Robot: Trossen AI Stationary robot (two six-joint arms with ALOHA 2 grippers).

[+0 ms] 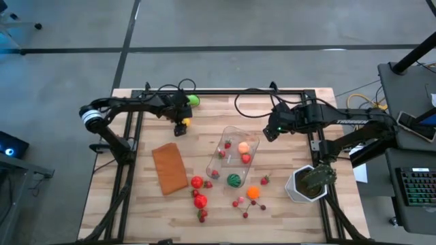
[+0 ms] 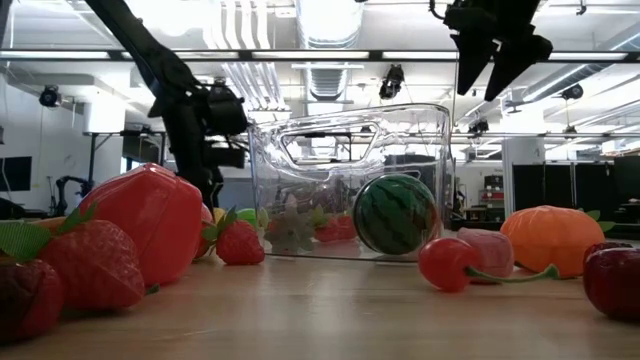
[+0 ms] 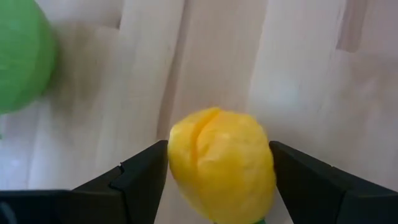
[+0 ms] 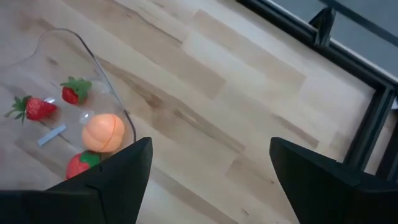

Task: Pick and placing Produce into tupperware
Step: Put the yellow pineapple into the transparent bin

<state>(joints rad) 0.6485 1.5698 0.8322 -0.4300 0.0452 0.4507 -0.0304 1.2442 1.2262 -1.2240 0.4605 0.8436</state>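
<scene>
My left gripper (image 1: pixel 182 121) is at the far left of the table, part open around a yellow toy fruit (image 3: pixel 221 165). A green fruit (image 1: pixel 194 101) lies beside it near the far edge. The clear tupperware (image 1: pixel 235 136) stands mid-table and holds an orange peach (image 4: pixel 103 132), strawberries (image 4: pixel 34 107) and another red piece. My right gripper (image 1: pixel 271 131) hangs open and empty above the table, just right of the tupperware's far end. A green striped melon (image 2: pixel 395 214) sits at the tupperware's near end. More red, orange and pink produce (image 1: pixel 200 201) lies near the front edge. My left gripper has the yellow fruit between its open fingers (image 3: pixel 143 180), not yet pinched. It comes at the fruit from above, pointing down. The fruit fills the gap between the fingers. Whether it is clear of the table, I cannot tell.
A flat brown-orange rectangle (image 1: pixel 169 167) lies left of the tupperware. A white pot with a green plant (image 1: pixel 310 182) stands at the near right. Cherries (image 1: pixel 245 204), an orange fruit (image 1: pixel 253 192) and red pieces (image 1: pixel 197 182) are scattered near the front. Bare wood shows at the far middle.
</scene>
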